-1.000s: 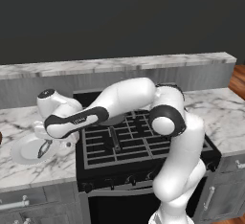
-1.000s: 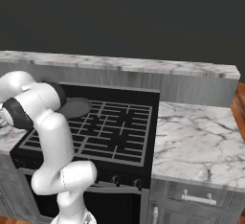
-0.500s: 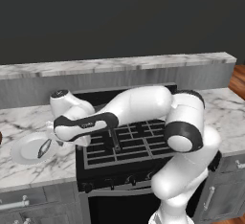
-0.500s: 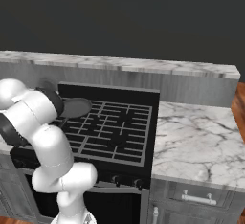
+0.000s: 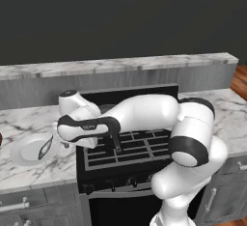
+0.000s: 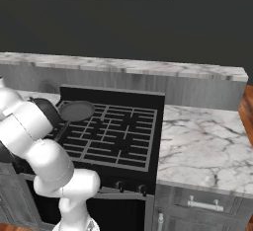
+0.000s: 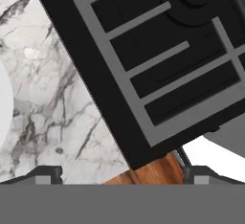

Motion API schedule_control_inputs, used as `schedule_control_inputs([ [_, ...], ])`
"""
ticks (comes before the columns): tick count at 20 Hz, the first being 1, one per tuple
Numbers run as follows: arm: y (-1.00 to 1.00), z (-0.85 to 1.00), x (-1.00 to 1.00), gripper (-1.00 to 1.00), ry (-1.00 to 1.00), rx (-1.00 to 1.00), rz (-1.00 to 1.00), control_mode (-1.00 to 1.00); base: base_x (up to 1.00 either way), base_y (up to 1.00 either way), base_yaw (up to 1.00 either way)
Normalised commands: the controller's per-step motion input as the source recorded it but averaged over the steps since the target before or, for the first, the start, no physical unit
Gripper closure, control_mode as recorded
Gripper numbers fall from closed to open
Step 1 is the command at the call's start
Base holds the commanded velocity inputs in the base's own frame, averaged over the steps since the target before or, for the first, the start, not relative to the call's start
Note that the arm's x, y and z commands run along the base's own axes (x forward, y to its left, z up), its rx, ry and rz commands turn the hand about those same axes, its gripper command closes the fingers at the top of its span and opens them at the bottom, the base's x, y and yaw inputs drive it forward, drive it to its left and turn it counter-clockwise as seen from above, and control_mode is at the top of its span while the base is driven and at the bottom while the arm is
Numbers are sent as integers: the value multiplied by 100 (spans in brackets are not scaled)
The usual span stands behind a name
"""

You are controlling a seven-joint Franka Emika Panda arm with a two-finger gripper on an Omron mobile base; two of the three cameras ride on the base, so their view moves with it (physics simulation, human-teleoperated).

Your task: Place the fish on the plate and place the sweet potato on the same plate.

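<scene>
Wide-open and empty, the gripper [image 7: 117, 173] hangs above the front left corner of the stove [image 7: 158, 60] in the hand view, its fingertips [image 7: 48, 173] spread over marble counter [image 7: 52, 103], with a white sliver at the left edge that is probably the plate's rim. From the left base view, the fish [image 5: 45, 148] lies on the plate [image 5: 21, 155] near the counter's front edge, just left of the stove, the hand low beside it. From the right base view, a dark frying pan [image 6: 75, 110] sits at the stove's back left corner. The sweet potato cannot be made out anywhere; the likely risk is the low arm clipping the plate and spilling the fish while searching for it.
</scene>
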Motion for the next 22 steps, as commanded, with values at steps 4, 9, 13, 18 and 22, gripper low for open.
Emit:
schedule_control_inputs([
  [4,0,0,0,-100,0,0,0,100,-15,0,-1],
  [9,0,0,0,-100,0,0,0,100,-60,0,-3],
  [13,0,0,0,-100,0,0,0,100,-56,4,-4],
  [18,0,0,0,-100,0,0,0,100,-12,56,-1],
  [22,0,0,0,-100,0,0,0,100,0,73,0],
])
